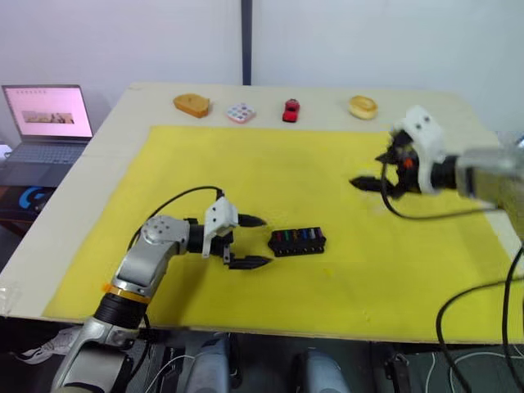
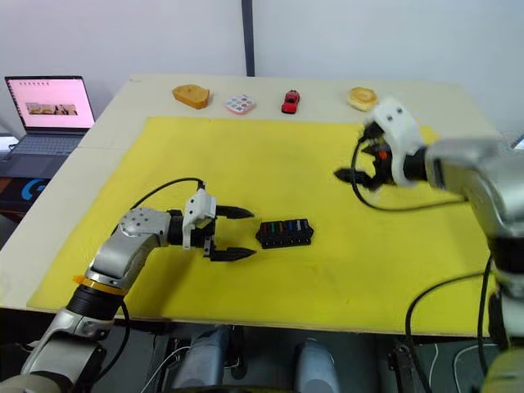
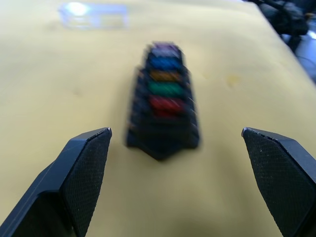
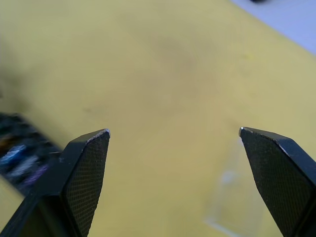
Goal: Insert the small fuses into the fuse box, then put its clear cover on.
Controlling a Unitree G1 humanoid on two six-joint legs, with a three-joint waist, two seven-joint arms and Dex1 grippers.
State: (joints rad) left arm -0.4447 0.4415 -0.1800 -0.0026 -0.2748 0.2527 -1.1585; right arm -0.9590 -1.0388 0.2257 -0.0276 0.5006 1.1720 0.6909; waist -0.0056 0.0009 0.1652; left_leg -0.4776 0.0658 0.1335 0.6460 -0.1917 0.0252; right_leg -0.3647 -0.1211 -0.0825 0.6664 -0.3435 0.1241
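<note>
Laptop: open, screen lit, standing off the table, far to the left of the fuse box.
Yellow mat: covers most of the table; the fuse box lies on its near middle part.
Left gripper: just left of the fuse box, low over the mat, its two black fingers spread wide and pointing at the box's left end, nothing between them.
Fuse box: small black block lying flat, long side running left to right, not touched by either gripper.
Small fuses: seated in a row in the fuse box's top; in the left wrist view red, green, amber, blue and purple can be made out, blurred.
Far edge items: behind the fuse box, beyond the mat, an orange piece, a white tile with coloured dots, a red toy car and a yellow piece stand in a line.
Clear cover: flat on the mat to the right of the fuse box, apart from it, seen as faint glints.
Right gripper: raised above the mat, right of and behind the fuse box, fingers wide apart and empty.
</note>
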